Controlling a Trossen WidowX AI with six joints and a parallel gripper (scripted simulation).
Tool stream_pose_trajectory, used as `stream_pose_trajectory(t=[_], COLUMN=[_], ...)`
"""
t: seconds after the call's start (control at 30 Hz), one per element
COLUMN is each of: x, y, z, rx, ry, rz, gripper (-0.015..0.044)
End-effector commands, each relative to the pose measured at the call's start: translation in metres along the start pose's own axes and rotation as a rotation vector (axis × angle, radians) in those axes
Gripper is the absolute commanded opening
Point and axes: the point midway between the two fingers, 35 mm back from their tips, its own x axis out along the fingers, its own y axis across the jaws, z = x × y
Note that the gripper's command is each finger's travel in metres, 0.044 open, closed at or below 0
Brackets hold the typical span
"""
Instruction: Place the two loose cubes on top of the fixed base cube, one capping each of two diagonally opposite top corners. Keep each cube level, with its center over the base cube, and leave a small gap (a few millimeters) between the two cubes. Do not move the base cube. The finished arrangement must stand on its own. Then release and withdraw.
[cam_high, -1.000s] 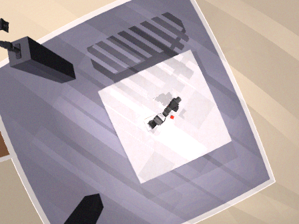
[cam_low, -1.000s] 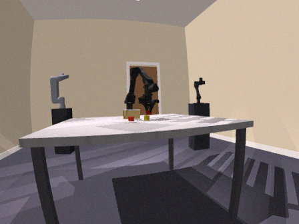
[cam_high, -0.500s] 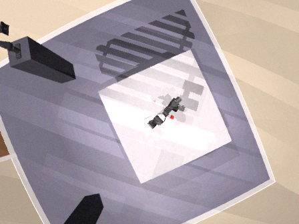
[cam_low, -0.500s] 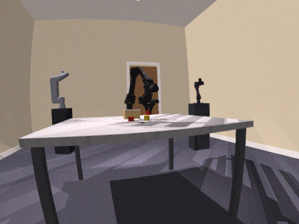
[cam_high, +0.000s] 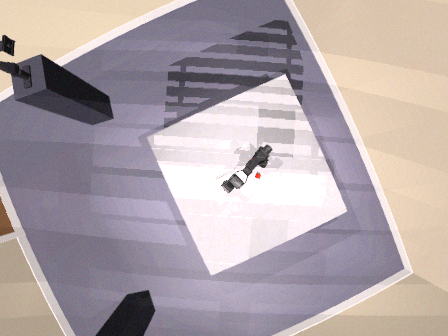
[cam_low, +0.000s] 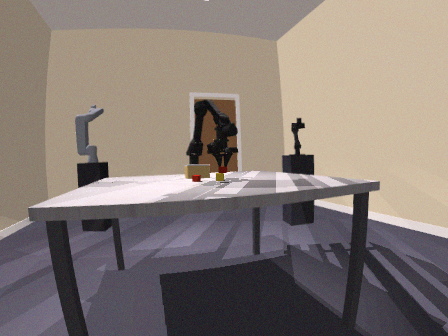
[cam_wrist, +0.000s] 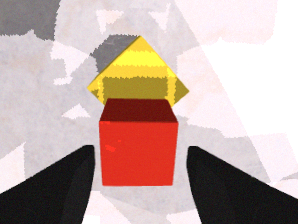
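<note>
Gripper (cam_high: 264, 164) (cam_low: 223, 167) (cam_wrist: 141, 155): partly open, fingertips clear of the cube on both sides, nothing gripped. Between the fingers, upper red cube (cam_low: 222, 169) (cam_wrist: 138, 152), looking level; strip of worktop (cam_high: 225, 250) (cam_low: 150, 195) (cam_wrist: 30, 115) visible at either side of it in wrist view. Beyond its upper edge in that view, yellow cube (cam_low: 220, 177) (cam_wrist: 135, 75), turned corner-on to the red one and partly hidden by it. In exterior view, red above and slightly right of yellow; contact between the two: cannot tell. Exact overlap at the corner: also cannot tell.

Near the yellow cube, apart from it, second red cube (cam_high: 258, 175) (cam_low: 196, 178), down on the worktop. Just behind, in exterior view: beige block (cam_low: 197, 172). Over the group, black arm (cam_high: 256, 160) (cam_low: 198, 125), bent at the elbow, gripper pointing down.

Farther off, beyond the worktop: two dark pedestals, one with grey arm (cam_low: 82, 135), one with small black arm (cam_high: 15, 70) (cam_low: 296, 135). Farthest, brown door (cam_low: 230, 110) in white frame.
</note>
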Motion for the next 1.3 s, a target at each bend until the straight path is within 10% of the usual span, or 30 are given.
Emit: stream_pose_trajectory(t=[0.0,1.07,1.27], x=[-0.008,-0.054,-0.007], y=[0.001,-0.080,-0.079], z=[0.000,0.119,0.120], rx=[-0.002,-0.325,-0.325], ry=[0.000,-0.005,-0.005], rz=[0.003,-0.003,-0.003], gripper=[0.0205,0.0265,0.0265])
